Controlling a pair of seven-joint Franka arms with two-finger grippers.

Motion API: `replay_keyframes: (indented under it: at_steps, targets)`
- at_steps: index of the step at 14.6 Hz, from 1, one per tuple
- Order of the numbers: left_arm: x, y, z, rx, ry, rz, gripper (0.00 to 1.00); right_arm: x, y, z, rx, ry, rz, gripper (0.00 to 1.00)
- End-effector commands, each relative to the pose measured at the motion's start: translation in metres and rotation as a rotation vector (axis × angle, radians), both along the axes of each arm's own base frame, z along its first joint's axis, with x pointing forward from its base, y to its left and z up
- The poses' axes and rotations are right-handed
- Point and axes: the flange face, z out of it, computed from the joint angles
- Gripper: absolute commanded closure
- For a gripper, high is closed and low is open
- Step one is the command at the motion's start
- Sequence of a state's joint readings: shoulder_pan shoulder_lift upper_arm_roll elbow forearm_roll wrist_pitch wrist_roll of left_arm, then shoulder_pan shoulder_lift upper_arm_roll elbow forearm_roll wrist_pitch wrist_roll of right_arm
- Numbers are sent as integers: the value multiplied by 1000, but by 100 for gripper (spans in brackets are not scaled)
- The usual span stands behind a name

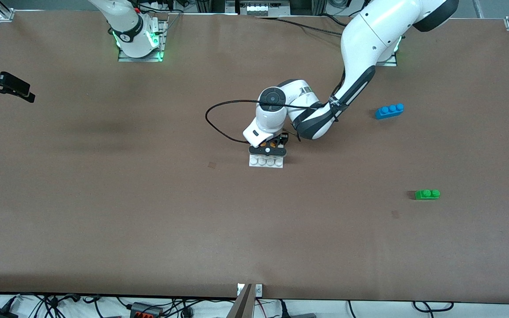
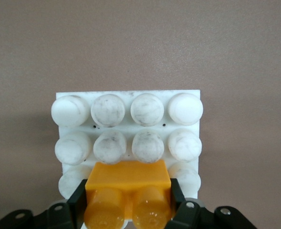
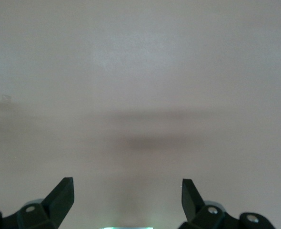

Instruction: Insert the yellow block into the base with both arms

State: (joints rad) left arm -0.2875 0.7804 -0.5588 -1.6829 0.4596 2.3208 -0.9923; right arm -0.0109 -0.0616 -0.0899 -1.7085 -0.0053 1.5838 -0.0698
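The base (image 2: 126, 98) lies flat near the middle of the brown table (image 1: 104, 198), and the yellow block (image 2: 127, 195) sits on its studs at the edge nearest the left gripper (image 1: 271, 146). The fingers (image 2: 77, 202) of this gripper stand at both ends of the block, but it is not clear if they press it. The right gripper (image 3: 127, 198) hangs over bare table with its fingers wide apart, holding nothing. A blue brick (image 1: 389, 111) and a green brick (image 1: 427, 194) lie toward the left arm's end. In the front view the left gripper covers most of the base.
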Motion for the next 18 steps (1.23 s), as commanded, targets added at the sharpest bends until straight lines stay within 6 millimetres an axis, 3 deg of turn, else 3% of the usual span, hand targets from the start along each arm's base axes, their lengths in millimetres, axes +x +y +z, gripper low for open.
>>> replay_keyframes:
  at_steps: [1,4,8,12,16,18]
  targets:
    - [10,7,21,35,-12,-4,0,-2,8,9,8,-1,20,0]
    - [32,12,76,47,14,28,0,-1,12,10,6,-4,26,0]
    - [69,59,124,60,-25,108,0,-1,16,10,5,-4,32,0]
    - [111,128,132,121,-50,101,0,-1,16,10,8,-4,30,0]
    - [152,222,122,228,-44,-8,0,-1,24,11,3,-4,47,0]
    - [158,253,132,232,-9,-9,0,0,27,15,0,-13,52,0]
